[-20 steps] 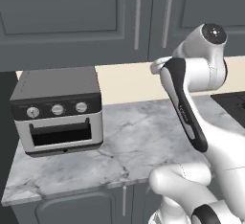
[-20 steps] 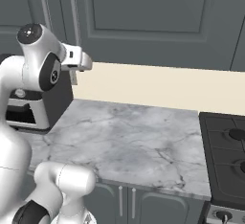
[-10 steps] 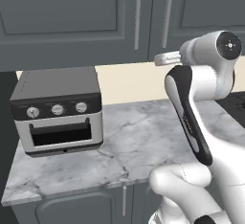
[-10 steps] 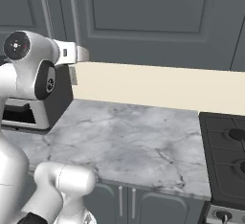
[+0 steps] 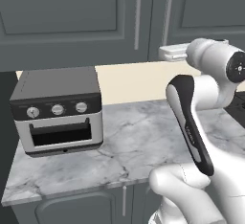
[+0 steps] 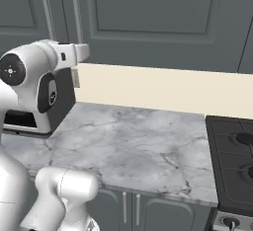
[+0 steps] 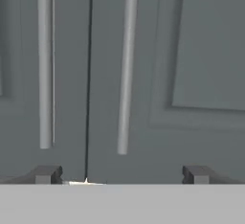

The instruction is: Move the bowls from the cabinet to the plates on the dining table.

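The cabinet (image 7: 191,50) shows two closed doors, two bar handles (image 7: 125,65), facing the wide-apart claw (image 7: 122,174).

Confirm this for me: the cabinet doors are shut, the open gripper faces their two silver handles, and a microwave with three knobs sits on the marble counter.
One thing is off: the appliance on the marble counter is a toaster oven, not a microwave, as the left base view shows. The cabinet doors are shut, and the open gripper faces the two silver handles.

Toaster oven (image 5: 57,110) on counter (image 5: 129,146) left; cabinet (image 5: 86,17) above; stove (image 6: 234,171) right of counter.
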You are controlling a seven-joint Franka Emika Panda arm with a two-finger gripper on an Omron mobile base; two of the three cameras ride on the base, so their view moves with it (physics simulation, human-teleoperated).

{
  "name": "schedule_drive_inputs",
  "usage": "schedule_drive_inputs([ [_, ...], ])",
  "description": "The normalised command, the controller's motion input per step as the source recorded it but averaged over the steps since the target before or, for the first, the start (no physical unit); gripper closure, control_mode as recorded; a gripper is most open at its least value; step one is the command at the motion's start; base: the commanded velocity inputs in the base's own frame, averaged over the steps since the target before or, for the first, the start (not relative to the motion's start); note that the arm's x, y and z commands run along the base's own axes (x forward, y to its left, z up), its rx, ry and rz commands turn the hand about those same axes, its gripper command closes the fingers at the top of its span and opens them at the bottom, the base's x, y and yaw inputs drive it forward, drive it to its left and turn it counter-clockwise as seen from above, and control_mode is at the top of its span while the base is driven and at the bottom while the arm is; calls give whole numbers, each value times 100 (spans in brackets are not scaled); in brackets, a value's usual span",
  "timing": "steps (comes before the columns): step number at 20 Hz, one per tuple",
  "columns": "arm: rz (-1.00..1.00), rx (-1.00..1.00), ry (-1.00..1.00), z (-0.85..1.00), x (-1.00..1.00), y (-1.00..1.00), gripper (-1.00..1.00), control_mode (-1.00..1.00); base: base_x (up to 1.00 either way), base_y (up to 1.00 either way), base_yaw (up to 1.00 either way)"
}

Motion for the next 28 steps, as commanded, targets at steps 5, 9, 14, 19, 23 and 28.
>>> schedule_drive_inputs([
  [5,0,1,-29,24,-2,0,-100,-100,0,0,0],
  [9,0,0,-18,27,0,0,-100,-100,0,0,0],
  [14,0,0,-11,29,0,0,-100,-100,0,0,0],
  [19,0,0,-7,26,0,0,-100,-100,0,0,0],
  [23,0,0,0,3,13,0,-100,-100,0,0,0],
  [28,0,0,0,0,18,0,-100,-100,0,0,0],
])
